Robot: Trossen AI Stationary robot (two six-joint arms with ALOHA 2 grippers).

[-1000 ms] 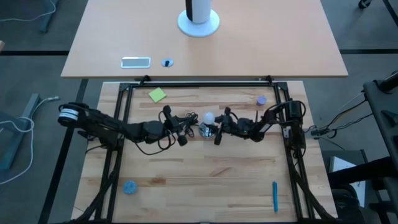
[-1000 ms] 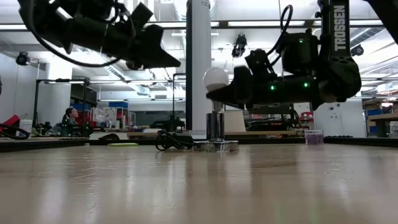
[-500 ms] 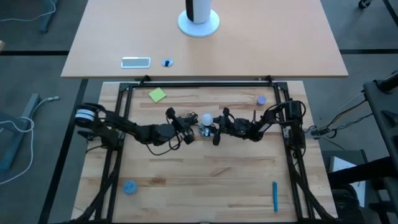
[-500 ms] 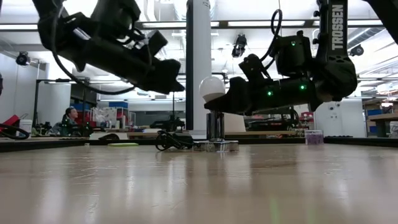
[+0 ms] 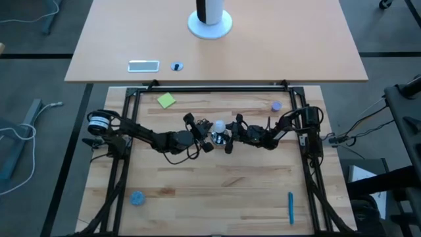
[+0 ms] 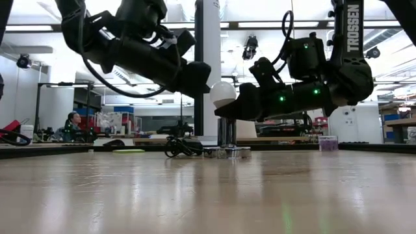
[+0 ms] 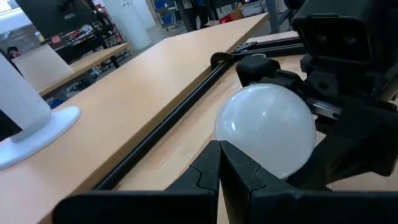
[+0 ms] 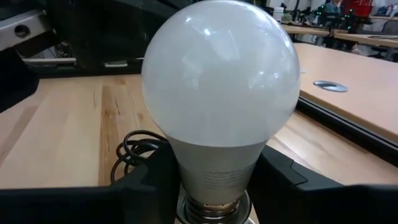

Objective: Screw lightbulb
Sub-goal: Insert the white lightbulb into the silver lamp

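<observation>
The whitish lightbulb (image 5: 218,124) stands upright over the shiny silver socket (image 6: 226,132) at the table's middle, and fills the right wrist view (image 8: 221,74). My right gripper (image 5: 226,137) comes from the table's right and is partly open around the bulb. My left gripper (image 5: 206,131) comes from the table's left, fingers shut (image 7: 219,155), with its tips right beside the bulb's round top (image 7: 266,127). The bulb's screw base is hidden behind my right gripper in the low view. My left gripper's shut tips are right at the side of the bulb's round top (image 6: 216,90); I cannot tell whether they touch it. My right gripper has the bulb's narrow neck (image 8: 214,165) between its two fingers (image 8: 155,180), just under the round part. The fingers lie level, coming from the table's right. The bulb stands upright, its threaded base (image 8: 211,210) at the top of the socket.
The socket's black cord (image 6: 181,148) lies coiled to its left. A green note (image 5: 166,100) and a purple disc (image 5: 277,105) lie toward the far edge, and a blue disc (image 5: 137,197) and a blue pen (image 5: 291,207) near the front. Black frame rails (image 5: 217,88) border the table.
My left gripper has gone toward the table's right and down, closing in on the bulb from its left side. My right gripper has lowered the upright bulb a little toward the socket.
</observation>
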